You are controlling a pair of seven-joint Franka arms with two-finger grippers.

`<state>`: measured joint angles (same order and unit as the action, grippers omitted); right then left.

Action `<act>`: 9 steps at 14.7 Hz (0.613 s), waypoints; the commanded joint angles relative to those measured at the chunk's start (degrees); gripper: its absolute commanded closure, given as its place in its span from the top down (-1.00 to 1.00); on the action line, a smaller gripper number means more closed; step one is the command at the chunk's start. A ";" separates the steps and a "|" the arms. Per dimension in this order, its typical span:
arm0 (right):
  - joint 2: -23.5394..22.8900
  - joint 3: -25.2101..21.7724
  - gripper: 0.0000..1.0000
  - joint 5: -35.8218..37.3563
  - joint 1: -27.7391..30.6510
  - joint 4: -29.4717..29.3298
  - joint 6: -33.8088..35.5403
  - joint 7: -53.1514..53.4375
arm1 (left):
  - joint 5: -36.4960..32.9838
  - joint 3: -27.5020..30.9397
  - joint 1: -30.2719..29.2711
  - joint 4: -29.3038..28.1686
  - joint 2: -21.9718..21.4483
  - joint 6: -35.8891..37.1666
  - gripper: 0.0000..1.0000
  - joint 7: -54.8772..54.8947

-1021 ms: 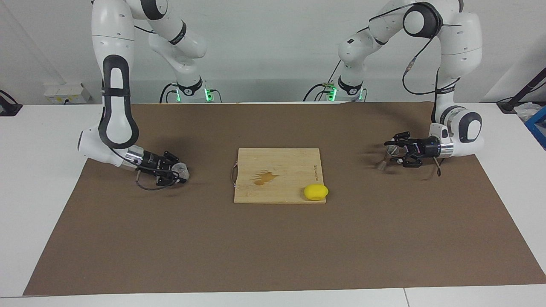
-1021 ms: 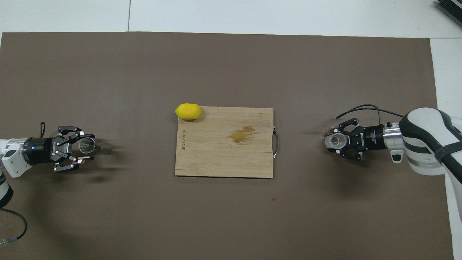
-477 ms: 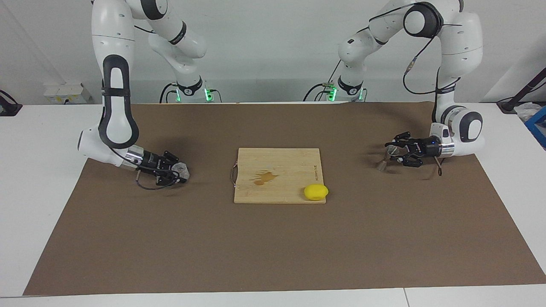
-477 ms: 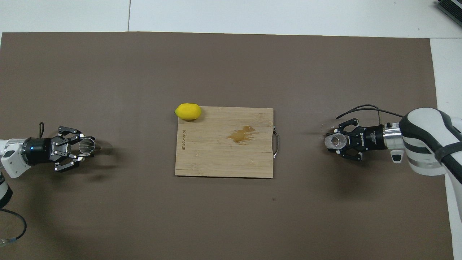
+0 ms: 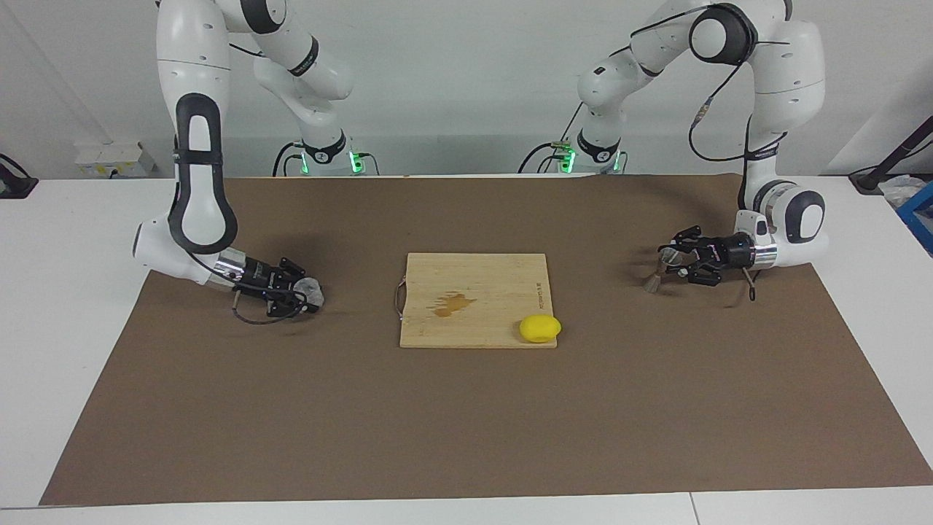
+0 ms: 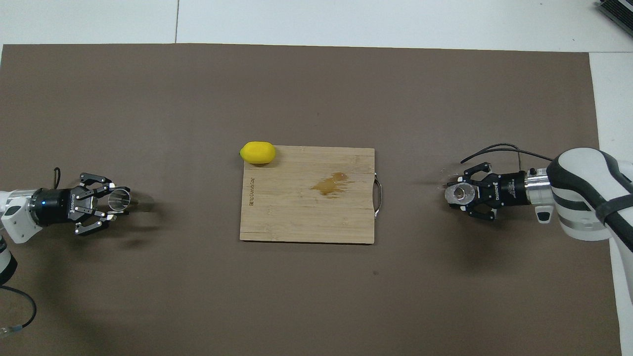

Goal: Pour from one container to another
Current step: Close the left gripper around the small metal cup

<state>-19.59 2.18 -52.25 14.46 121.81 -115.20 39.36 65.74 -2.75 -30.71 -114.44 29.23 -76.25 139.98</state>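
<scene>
Left gripper (image 5: 667,262): mine, low over the brown mat (image 5: 466,408) at my left arm's end of the table, closed around the metal jigger (image 5: 654,275).
Metal jigger: upright in my left grip, its open top showing from above (image 6: 118,199).
Right gripper (image 5: 306,295): mine, low over the mat at my right arm's end, clamped on the glass tumbler (image 5: 312,292).
Glass tumbler: in my right grip, its mouth facing up in the overhead view (image 6: 457,194); whether its base touches the mat I cannot tell.
Cutting board (image 5: 496,277): mid-table between my 2 grippers, well apart from both, with 1 amber puddle (image 5: 452,303) on it.
Lemon (image 5: 540,328): at the board's corner farthest from me, toward my left arm's end.
</scene>
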 commanded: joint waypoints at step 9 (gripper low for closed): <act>1.40 0.02 -0.55 -1.89 0.48 2.03 -0.47 -2.71 | 3.51 -0.59 3.02 -0.96 -1.19 1.19 -0.47 0.38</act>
<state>-19.52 2.17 -52.25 14.47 121.92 -115.20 39.28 67.70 -3.98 -29.27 -114.44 29.20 -75.76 139.98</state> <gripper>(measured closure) 0.493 0.493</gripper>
